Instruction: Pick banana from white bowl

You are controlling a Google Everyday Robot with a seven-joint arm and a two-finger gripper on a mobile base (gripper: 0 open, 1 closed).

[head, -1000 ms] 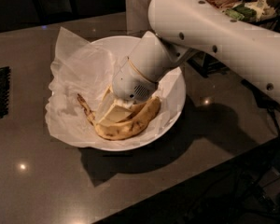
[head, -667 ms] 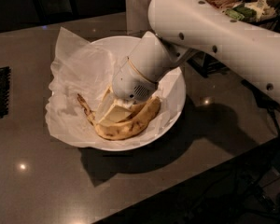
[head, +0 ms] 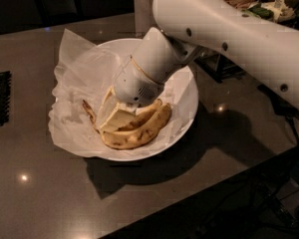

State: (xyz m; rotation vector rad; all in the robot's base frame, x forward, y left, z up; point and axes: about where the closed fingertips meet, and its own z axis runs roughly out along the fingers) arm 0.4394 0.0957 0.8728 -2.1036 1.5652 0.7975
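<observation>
a dark, glossy tabletop (head: 50, 193) carries the white bowl (head: 188, 114), which sits nearer its back edge. in the bowl's near part lies a plump yellow banana (head: 132, 137), curved along the rim. just behind it and touching it lies the banana (head: 144, 115), slimmer and blotched brown, its long dark stem (head: 88, 110) pointing left over the crumpled white paper (head: 79, 71) that lines the bowl and spills over its left side. the gripper (head: 114, 121) is down inside the bowl, pressed onto the bananas at their left half; whether the jaws are clamped on the fruit i cannot tell. the thick white arm (head: 229, 29) slants up to the right. a black grille (head: 0, 98) lies far left.
</observation>
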